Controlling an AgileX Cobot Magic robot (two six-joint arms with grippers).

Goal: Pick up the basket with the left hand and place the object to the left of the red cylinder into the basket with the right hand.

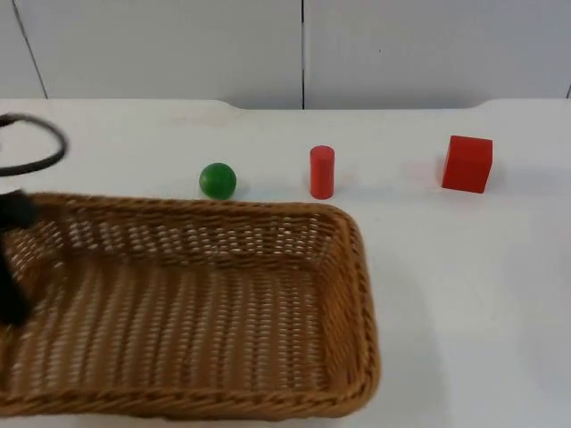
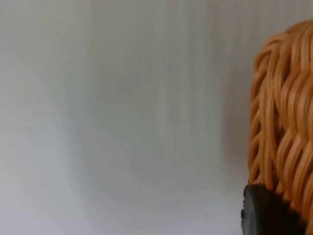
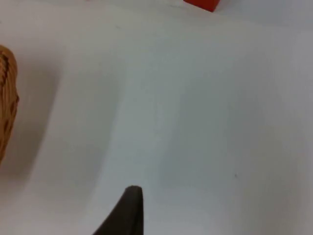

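The wicker basket [image 1: 192,303] hangs tilted above the near left of the table, and my left gripper [image 1: 12,260] is shut on its left rim. In the left wrist view the woven rim [image 2: 283,122] sits right against a black fingertip [image 2: 266,213]. A green ball [image 1: 217,180] lies on the table behind the basket, to the left of the upright red cylinder [image 1: 321,171]. My right gripper [image 3: 128,211] hovers over bare table, with the basket's edge [image 3: 7,105] off to one side.
A red cube [image 1: 467,163] stands at the back right, and the right wrist view catches its edge [image 3: 203,4]. The grey partition wall [image 1: 303,49] closes the table's far side. White table top [image 1: 464,294] stretches right of the basket.
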